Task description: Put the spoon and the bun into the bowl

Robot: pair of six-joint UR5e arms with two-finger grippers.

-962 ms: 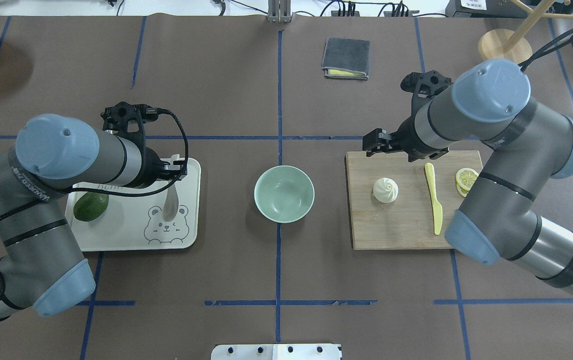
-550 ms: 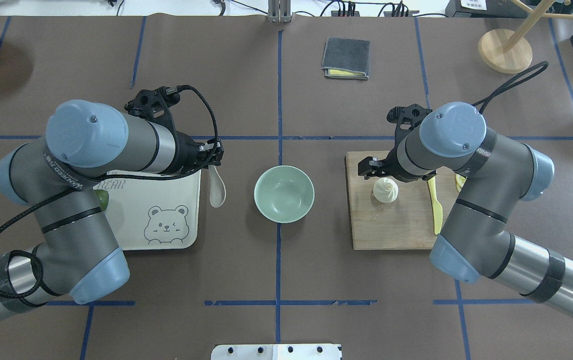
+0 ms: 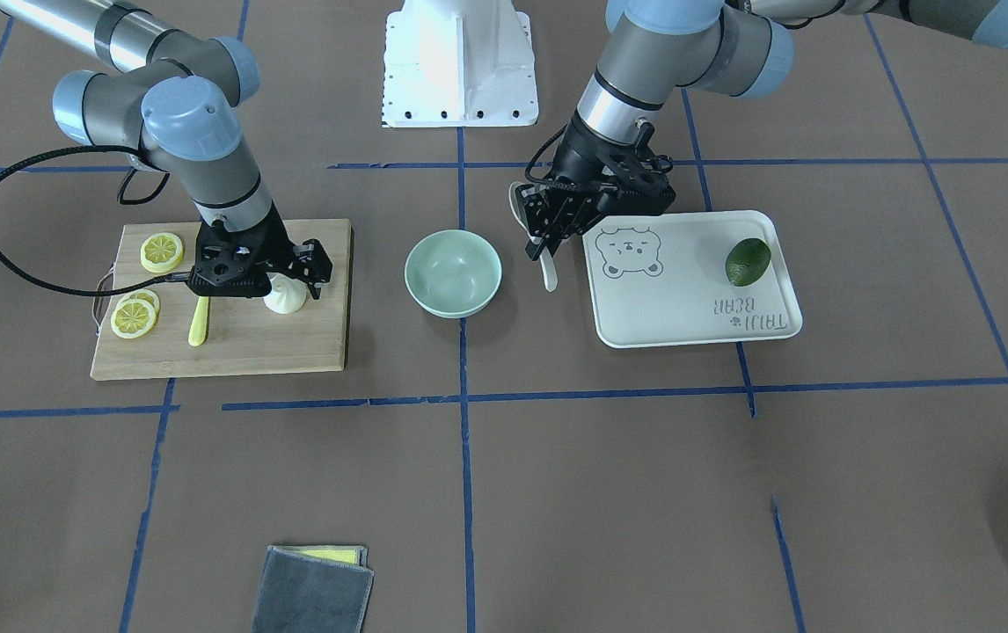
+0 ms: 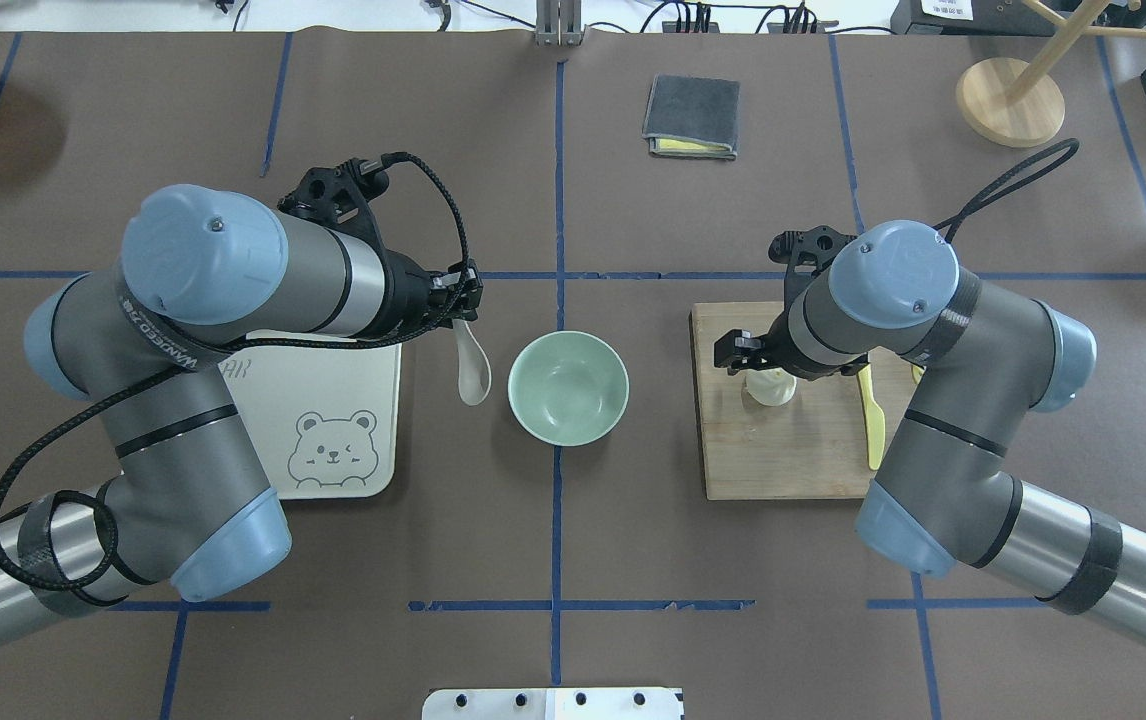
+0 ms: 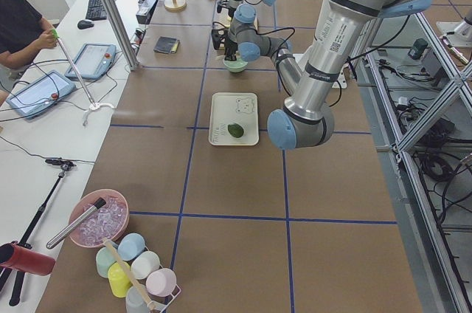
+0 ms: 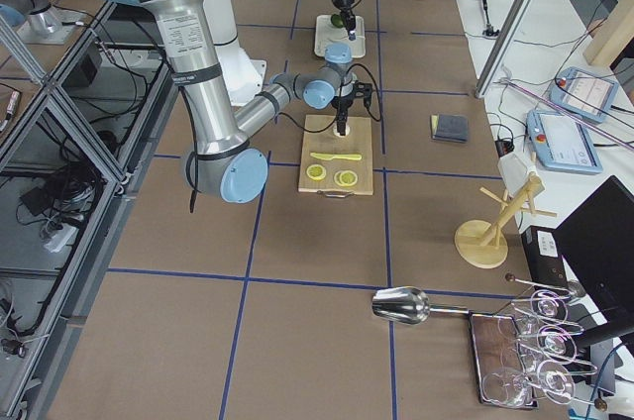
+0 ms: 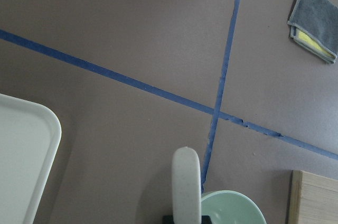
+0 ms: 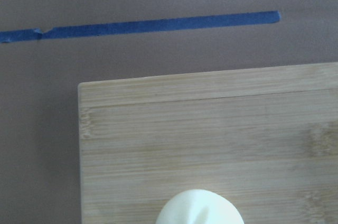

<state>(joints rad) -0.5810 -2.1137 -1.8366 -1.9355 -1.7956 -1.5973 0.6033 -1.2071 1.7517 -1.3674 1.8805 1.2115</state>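
Your left claw [image 4: 460, 312] is clamped on the handle of the spoon [image 4: 473, 365]. The scoop hangs down above the bench, just beside the bowl [image 4: 573, 395] on the tray's side and not yet over the rim. That arm reaches forward with its wrist bent toward the middle. Your right claw [image 3: 291, 280] points down with its jaws spread to either side of the bun [image 3: 286, 303], which sits on the cutting board [image 4: 793, 460]. You cannot tell whether the fingers touch it.

You have one spoon, one bun and one empty bowl. There is also one bear-print tray [image 4: 373, 380] with one avocado [image 3: 748, 261], one yellow knife [image 4: 871, 420], three lemon slices [image 3: 161, 252] and one folded cloth [image 4: 691, 115].

Half a second ago the spoon hung by the tray's edge; it is now nearer the bowl. The right wrist has moved over the bun and hides only its upper edge from overhead.
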